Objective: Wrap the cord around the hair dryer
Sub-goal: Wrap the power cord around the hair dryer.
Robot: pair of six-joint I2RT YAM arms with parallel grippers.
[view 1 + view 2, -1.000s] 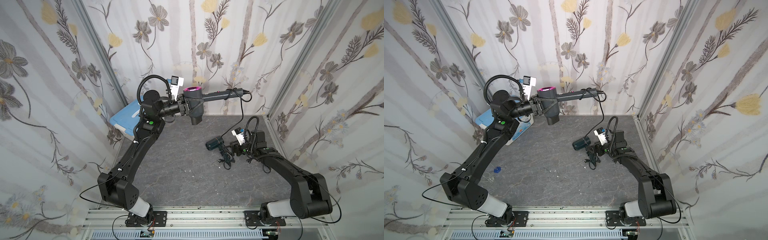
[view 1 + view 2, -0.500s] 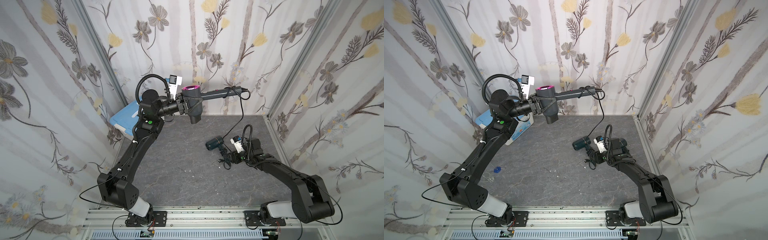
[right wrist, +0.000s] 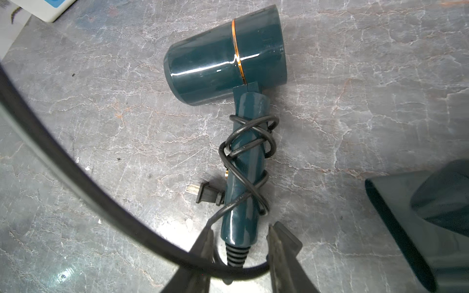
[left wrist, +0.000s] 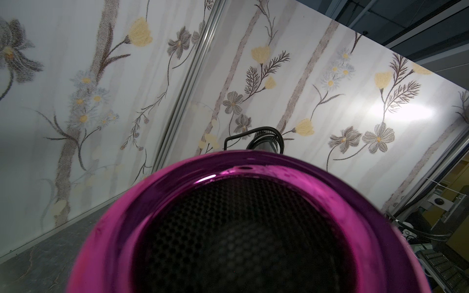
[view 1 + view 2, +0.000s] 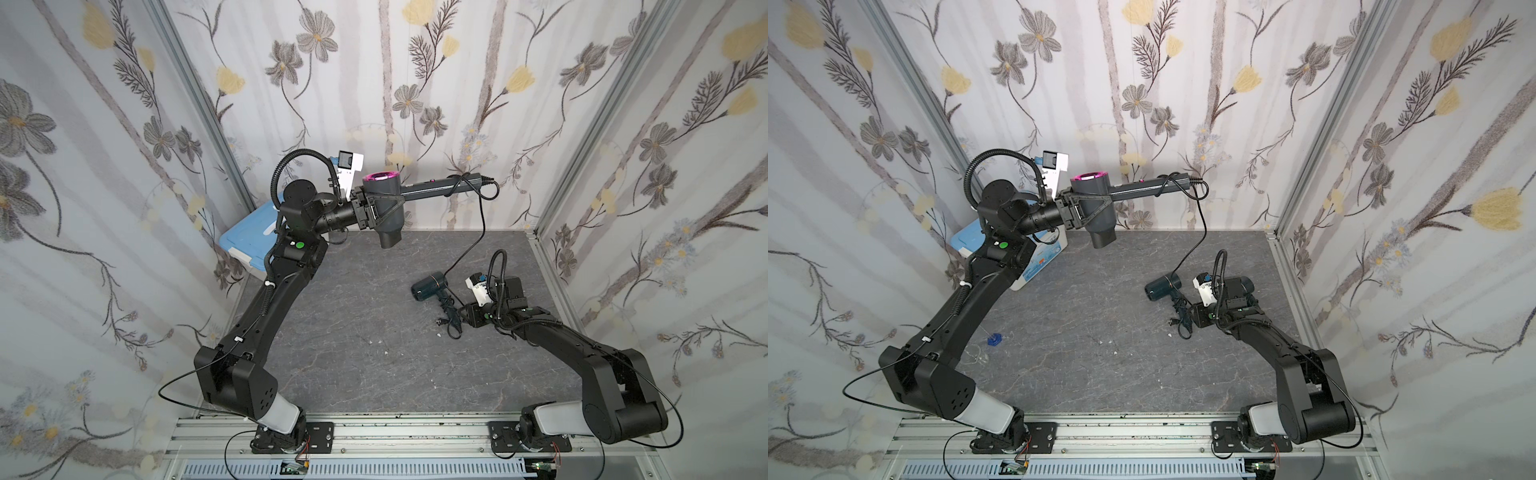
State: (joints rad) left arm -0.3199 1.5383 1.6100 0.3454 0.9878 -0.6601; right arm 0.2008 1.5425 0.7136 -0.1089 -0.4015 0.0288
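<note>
Our right gripper [image 3: 241,228] hangs low over the bench [image 5: 353,324], jaws part open astride the tail of a teal dryer [image 3: 223,66]. The loose cord [image 3: 76,177] crosses them; we cannot tell whether it is pinched. We should close on cord only. Our left gripper [image 5: 390,205] clamps the hair dryer [image 5: 432,192] aloft. Its long axis, the handle, lies nearly level, pointing towards the right arm's side, nozzle down.

left gripper [image 5: 368,208] clamps grey hair dryer [image 5: 388,218] aloft | cord [image 5: 484,226] dangles floorward | right gripper [image 5: 459,318] seemingly at teal dryer [image 5: 428,286] handle
</note>
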